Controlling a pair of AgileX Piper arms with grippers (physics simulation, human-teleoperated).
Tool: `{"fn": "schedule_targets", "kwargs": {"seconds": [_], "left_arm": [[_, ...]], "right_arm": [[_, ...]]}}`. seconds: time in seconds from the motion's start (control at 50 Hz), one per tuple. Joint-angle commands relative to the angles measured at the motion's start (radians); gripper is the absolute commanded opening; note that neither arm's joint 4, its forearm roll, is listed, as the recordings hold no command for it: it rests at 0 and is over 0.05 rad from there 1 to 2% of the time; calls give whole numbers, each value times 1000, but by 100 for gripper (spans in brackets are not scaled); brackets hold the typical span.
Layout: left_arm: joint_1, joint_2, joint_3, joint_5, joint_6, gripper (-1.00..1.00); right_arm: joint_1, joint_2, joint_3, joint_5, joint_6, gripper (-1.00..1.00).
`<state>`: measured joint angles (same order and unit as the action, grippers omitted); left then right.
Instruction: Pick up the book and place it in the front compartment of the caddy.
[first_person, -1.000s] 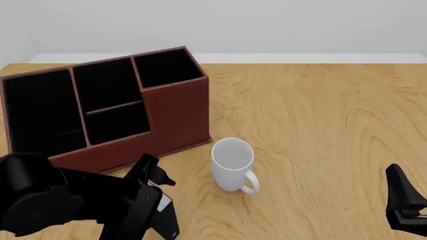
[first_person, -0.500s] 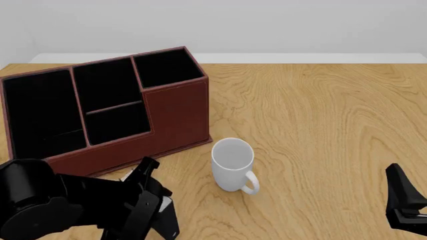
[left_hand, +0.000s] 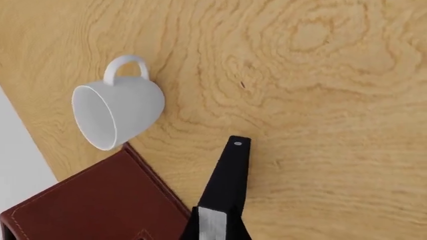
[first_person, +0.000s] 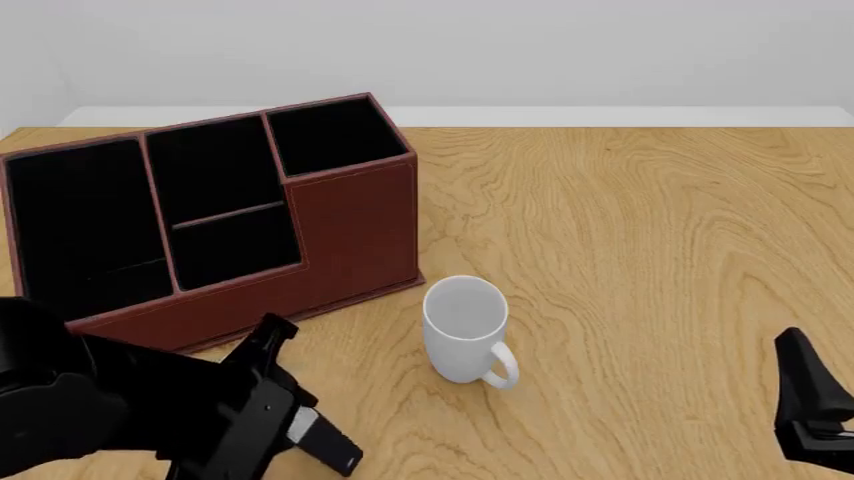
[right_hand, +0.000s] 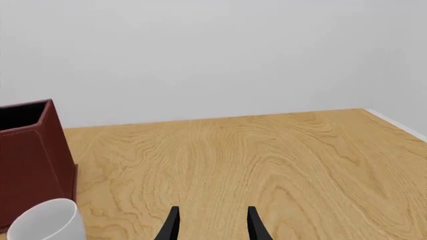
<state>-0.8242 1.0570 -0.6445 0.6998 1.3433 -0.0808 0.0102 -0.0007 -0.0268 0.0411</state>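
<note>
Left tool (first_person: 287, 400) low at caddy's (first_person: 350, 230) 6 o'clock, grip state unreadable. Right tool (right_hand: 211, 223) slightly parted, empty.

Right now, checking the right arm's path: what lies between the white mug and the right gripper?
Nothing: bare table between mug and right gripper, front view.

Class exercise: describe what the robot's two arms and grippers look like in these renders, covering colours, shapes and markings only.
The left arm is bulky, glossy black, with rounded joint housings. Its left gripper ends in slim black fingers. The right gripper has two thin, tapered black fingers. No cables or lettering are visible.
</note>
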Motion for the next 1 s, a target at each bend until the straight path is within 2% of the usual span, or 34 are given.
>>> {"fn": "schedule_targets", "kwargs": {"seconds": [0.02, 0.22, 0.26, 0.3, 0.42, 0.48, 0.5, 0.52, 0.54, 0.58, 0.78, 0.82, 0.84, 0.92, 1.0], "left_arm": [[57, -17, -58, 72, 48, -100], [113, -34, -138, 145, 63, -100], [179, -20, -159, 136, 86, -100], [176, -20, -178, 145, 80, -100], [282, 1, -247, 146, 80, -100], [308, -10, -262, 155, 87, -100], [329, -6, -281, 147, 79, -100], [484, 38, -321, 125, 71, -100], [493, 55, -351, 120, 45, -100], [447, 27, -348, 166, 41, -100], [550, 30, -431, 226, 13, -100], [570, 22, -451, 250, 28, -100], [610, 16, -463, 258, 40, -100], [619, 16, -511, 298, 45, -100], [609, 32, -604, 352, 27, -100]], "right_arm": [[-2, -9, 0, -2, 12, 100], [-3, -10, 0, -12, 29, 100], [-3, -10, -1, -12, 33, 100], [-4, -10, 0, -13, 35, 100], [-6, -10, 0, -18, 46, 100], [-5, -10, 0, -20, 51, 100], [-4, -10, 0, -20, 53, 100], [-5, -10, 0, -20, 56, 100], [-5, -10, 0, -20, 58, 100], [-6, -10, 0, -21, 62, 100], [-2, -10, 0, -24, 76, 100], [-3, -10, 0, -24, 78, 100], [-3, -10, 0, -24, 79, 100], [-4, -10, 0, -25, 83, 100], [-4, -10, 0, -25, 86, 100]]}}
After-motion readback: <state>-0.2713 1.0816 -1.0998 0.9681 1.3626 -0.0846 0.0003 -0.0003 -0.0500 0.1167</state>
